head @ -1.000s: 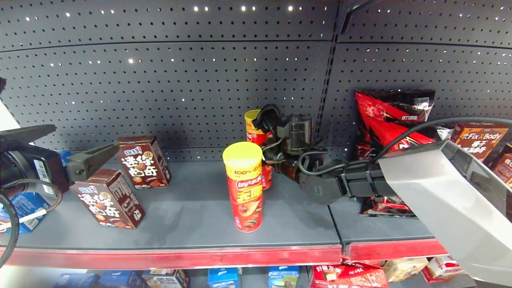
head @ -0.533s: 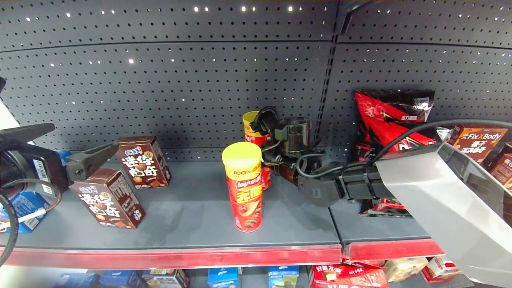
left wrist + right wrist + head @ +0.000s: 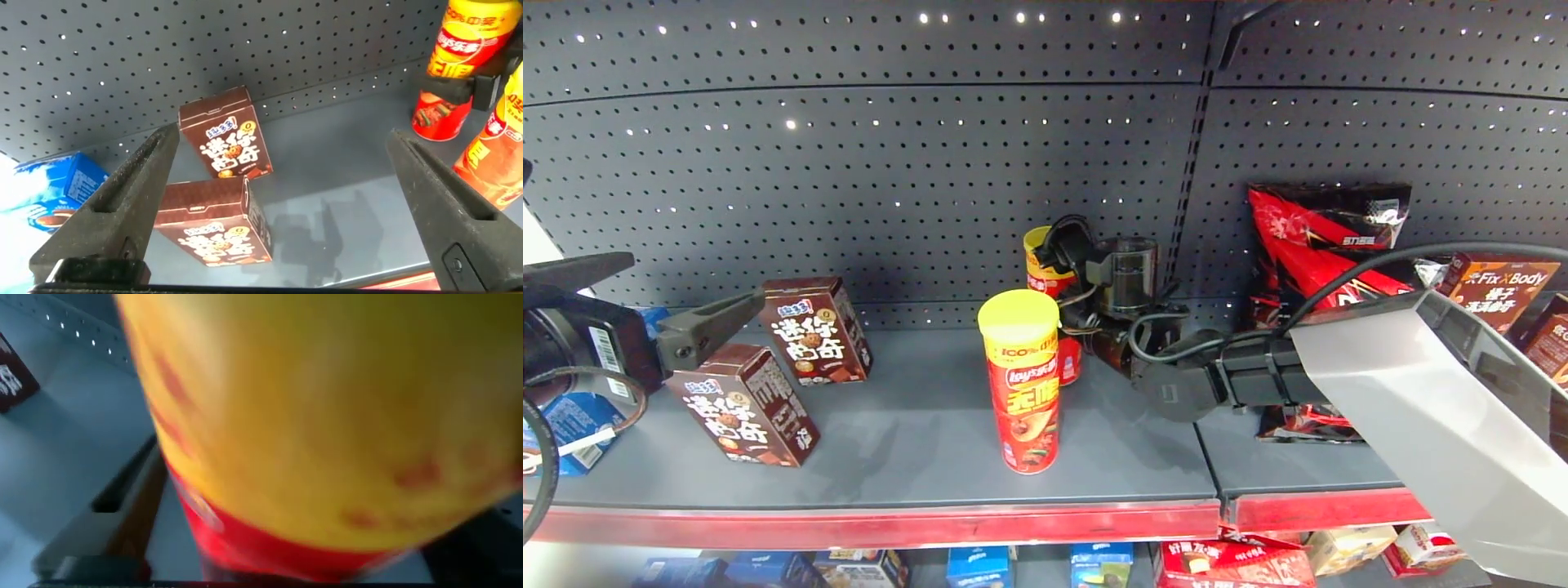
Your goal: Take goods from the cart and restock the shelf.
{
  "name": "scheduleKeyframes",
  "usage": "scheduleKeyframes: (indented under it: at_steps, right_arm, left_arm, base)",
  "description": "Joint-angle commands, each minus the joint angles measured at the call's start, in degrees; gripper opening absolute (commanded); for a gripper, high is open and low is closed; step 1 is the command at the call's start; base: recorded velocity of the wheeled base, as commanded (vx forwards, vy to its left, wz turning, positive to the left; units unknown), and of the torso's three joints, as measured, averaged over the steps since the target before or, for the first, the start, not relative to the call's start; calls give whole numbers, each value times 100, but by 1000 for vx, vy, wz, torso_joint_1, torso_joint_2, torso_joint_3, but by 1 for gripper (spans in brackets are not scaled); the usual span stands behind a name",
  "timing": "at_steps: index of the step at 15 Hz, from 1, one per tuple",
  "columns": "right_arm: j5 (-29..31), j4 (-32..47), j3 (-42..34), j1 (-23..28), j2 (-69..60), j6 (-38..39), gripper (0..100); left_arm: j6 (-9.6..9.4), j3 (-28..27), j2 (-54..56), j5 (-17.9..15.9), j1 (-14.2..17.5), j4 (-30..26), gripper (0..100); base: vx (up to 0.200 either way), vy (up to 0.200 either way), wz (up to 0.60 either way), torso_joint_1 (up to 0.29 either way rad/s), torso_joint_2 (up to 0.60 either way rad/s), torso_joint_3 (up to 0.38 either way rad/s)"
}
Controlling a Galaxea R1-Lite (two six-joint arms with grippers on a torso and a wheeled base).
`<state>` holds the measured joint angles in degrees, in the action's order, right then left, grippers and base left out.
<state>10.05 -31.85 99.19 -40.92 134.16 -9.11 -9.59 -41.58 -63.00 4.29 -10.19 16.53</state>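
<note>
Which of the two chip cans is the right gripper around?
The rear can, back by the pegboard, between the right gripper's open fingers; the front can stands free nearer the shelf edge.

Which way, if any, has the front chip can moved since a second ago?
No. The front chip can stands where it did just behind the shelf's red lip.

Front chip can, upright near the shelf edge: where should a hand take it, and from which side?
Grip the front chip can around mid-body, below the yellow lid, coming level from the open front of the shelf and clamping both sides. It stands upright and free, so a side clamp should hold. Behind it the right hand is open around the rear can, blocking that side.
</note>
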Motion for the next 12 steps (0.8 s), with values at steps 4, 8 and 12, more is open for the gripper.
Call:
scheduleKeyframes:
  at_steps: [4, 8, 12]
  right_arm:
    - [-38, -23, -524, 32, -505, 5, 100]
    - [-64, -49, -1289, 41, -1014, 41, 100]
    - [-73, -392, -2053, 93, -1419, 32, 100]
  left_arm:
    - [1, 1, -10, 2, 0, -1, 100]
    - [1, 1, -10, 2, 0, -1, 100]
    - [-7, 1, 7, 2, 0, -1, 100]
  base:
    - [0, 0, 0, 0, 0, 0]
    - [0, 0, 0, 0, 0, 0]
    - [0, 0, 0, 0, 0, 0]
